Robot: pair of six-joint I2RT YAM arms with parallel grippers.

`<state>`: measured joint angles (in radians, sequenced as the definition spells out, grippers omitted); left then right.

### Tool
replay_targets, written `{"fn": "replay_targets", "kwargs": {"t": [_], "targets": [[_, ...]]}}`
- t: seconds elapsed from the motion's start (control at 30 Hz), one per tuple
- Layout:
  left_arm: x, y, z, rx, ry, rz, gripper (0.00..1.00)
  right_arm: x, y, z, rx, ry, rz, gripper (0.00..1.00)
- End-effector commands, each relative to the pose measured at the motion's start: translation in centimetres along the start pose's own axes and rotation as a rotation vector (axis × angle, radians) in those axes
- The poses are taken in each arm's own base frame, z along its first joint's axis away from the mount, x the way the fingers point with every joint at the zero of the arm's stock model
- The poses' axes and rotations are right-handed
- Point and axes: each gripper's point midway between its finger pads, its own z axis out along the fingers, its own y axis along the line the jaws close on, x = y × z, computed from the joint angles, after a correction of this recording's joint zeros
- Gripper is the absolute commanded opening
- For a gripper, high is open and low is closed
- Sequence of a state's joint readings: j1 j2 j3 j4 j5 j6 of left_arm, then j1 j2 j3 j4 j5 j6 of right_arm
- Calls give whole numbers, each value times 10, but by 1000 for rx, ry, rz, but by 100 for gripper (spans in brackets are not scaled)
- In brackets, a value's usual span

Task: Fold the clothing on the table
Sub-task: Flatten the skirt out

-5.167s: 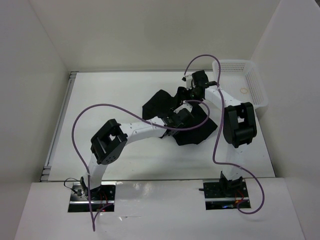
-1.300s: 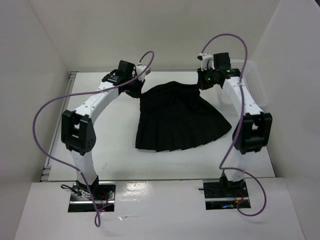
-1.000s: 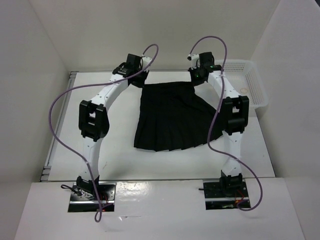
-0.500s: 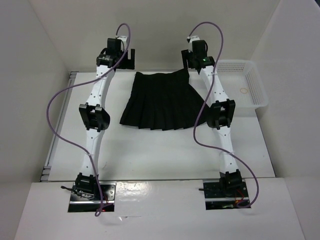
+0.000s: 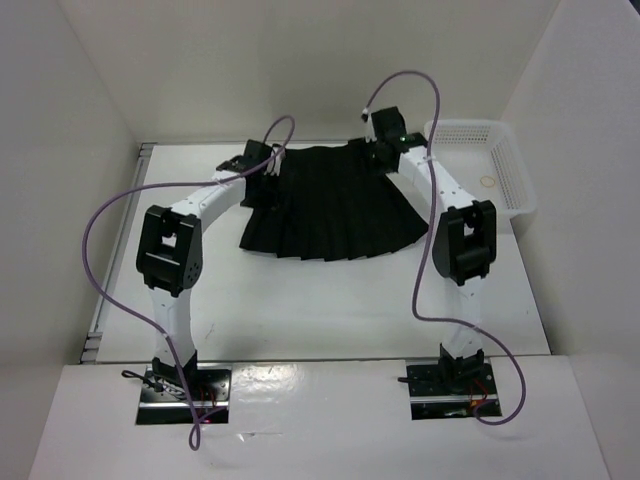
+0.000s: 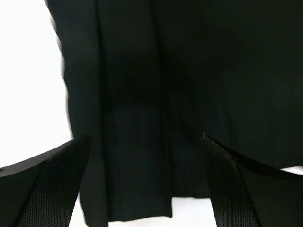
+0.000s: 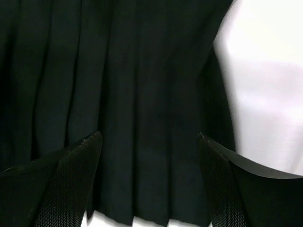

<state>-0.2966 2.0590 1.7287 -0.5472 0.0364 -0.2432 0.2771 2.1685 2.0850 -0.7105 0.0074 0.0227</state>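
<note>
Black pleated skirt [image 5: 325, 205] now lies flat in the upper middle of the worktop [image 5: 300, 310]. Both the left claw [image 6: 147, 138] and the right claw [image 7: 149, 136] just let go and hang wide open, empty, so I think folding can start.

Off in the far right corner, a white plastic mesh basket [image 5: 516, 175]: upright, open top, lattice sides, long side running just beside the right wall [image 5: 590, 200]. Inside it, one small round tan thing [image 5: 488, 181] lying flat on the basket floor, toward the near end. Maybe a coin or a sticker, honestly too small to tell from overhead. Beyond that, plain white panels boxing the scene in: left wall [image 5: 60, 180] and back wall [image 5: 300, 70], both bare and matte. Across the near edge, a glossy white ledge [image 5: 320, 420] with a bit of glare near the middle.
</note>
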Motion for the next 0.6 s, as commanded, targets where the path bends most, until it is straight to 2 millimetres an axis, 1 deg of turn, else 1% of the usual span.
{"fn": "replay_targets", "kwargs": {"t": [0.0, 0.03, 0.07, 0.1, 0.13, 0.17, 0.2, 0.23, 0.27, 0.3, 0.33, 0.37, 0.4, 0.43, 0.47, 0.5, 0.53, 0.57], "targets": [[7, 14, 4, -29, -70, -23, 100, 7, 22, -23, -39, -100, -40, 85], [15, 13, 5, -38, -47, -3, 100, 32, 19, -17, -36, -51, -53, 85], [21, 16, 7, -51, -36, -4, 100, 32, 18, -23, -36, -59, -62, 85], [23, 19, 7, -66, -29, -4, 100, 47, 17, -20, -35, -32, -63, 85], [30, 27, 9, -104, -14, 6, 100, 51, 16, -23, -34, -28, -78, 85], [32, 30, 11, -121, -17, 6, 100, 52, 16, -23, -34, -38, -92, 85], [40, 30, 14, -131, -6, 13, 100, 66, 13, -18, -24, -10, -93, 85], [41, 36, 16, -166, -3, 14, 100, 67, 9, -20, -9, -15, -108, 85], [46, 39, 17, -180, 6, 14, 100, 73, 7, -18, 1, -2, -119, 85], [55, 43, 23, -196, 36, 15, 100, 82, 5, -15, 11, 13, -120, 85], [55, 41, 25, -204, 42, 24, 100, 84, 4, -13, 11, 13, -120, 85], [56, 45, 27, -226, 52, 25, 100, 90, 4, -12, 11, 26, -129, 85], [66, 47, 32, -233, 96, 27, 100, 95, 3, -9, 11, 26, -129, 85], [68, 47, 33, -235, 107, 28, 99, 99, 3, -8, 11, 35, -139, 85], [70, 45, 35, -242, 118, 38, 99, 97, 3, -7, 11, 26, -138, 85], [73, 46, 34, -244, 134, 50, 97, 106, 2, 1, 11, 53, -140, 85], [76, 42, 33, -239, 145, 70, 94, 110, 2, 5, 12, 66, -140, 85], [76, 42, 33, -239, 145, 70, 94, 114, 2, 9, 12, 78, -141, 85]]}}
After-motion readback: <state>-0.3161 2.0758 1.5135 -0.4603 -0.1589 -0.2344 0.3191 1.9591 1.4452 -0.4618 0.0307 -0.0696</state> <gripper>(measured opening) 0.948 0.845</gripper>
